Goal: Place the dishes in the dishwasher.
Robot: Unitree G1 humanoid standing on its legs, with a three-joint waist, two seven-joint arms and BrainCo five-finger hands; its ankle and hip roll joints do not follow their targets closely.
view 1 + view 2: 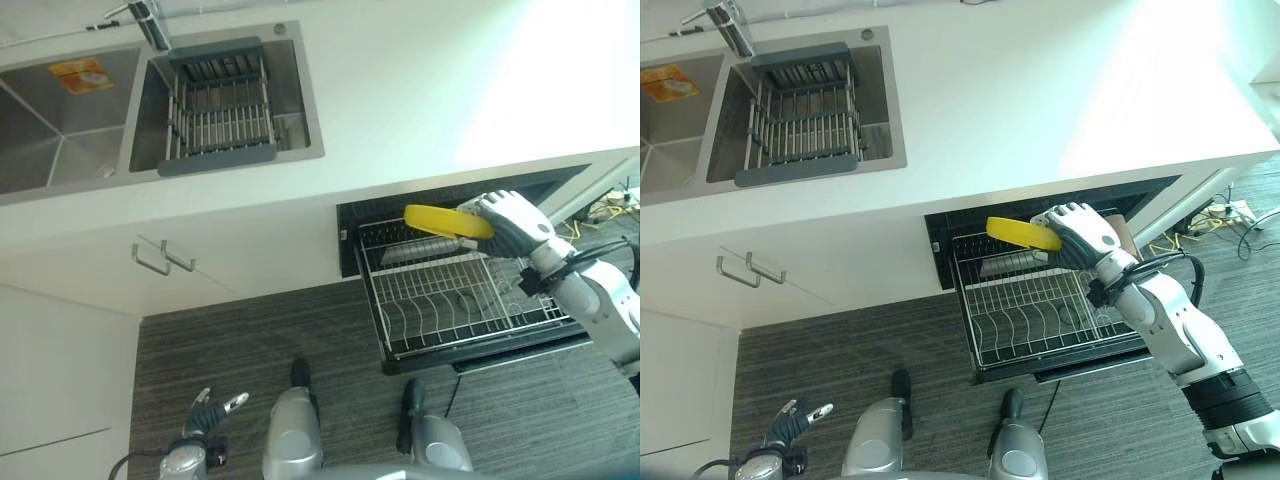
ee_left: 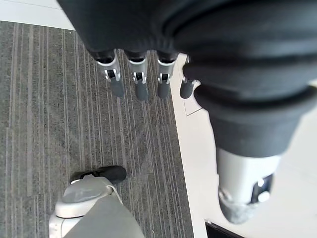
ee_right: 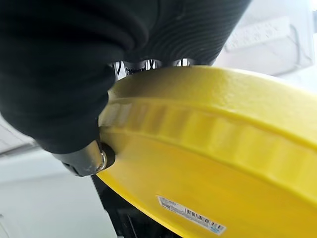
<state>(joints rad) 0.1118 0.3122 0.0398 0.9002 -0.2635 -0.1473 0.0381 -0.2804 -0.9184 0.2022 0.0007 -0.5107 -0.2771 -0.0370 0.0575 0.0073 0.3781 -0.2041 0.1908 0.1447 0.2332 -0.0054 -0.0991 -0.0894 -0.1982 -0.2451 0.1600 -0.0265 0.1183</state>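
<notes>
The right hand (image 1: 508,222) is gripping a yellow plate (image 1: 447,221) by its edge, with the fingers curled over the rim and the thumb (image 3: 86,159) pressing against the underside. The plate is tilted steeply and is hanging above the back part of the dishwasher rack (image 1: 462,296) — it is not touching the wires. A white sticker with a barcode (image 3: 190,214) is showing on the underside of the plate in the right wrist view.

The rack is pulled out from the open dishwasher (image 1: 940,226), which is sitting under the white countertop (image 1: 400,90). The wire slots of the rack are standing in rows, and I cannot tell whether any other dish is lying between them.

The left hand (image 1: 208,412) is hanging low at the robot's left side, above the dark striped floor (image 1: 250,340) — its fingers (image 2: 140,82) are straight and relaxed, holding nothing.

Farther away, on the robot's left, a steel sink (image 1: 90,125) is set into the countertop, with a wire drying basket (image 1: 220,105) resting across one basin and a tap (image 1: 140,18) standing behind it. Below the sink, a white cabinet (image 1: 90,280) is carrying two metal handles (image 1: 160,258).
</notes>
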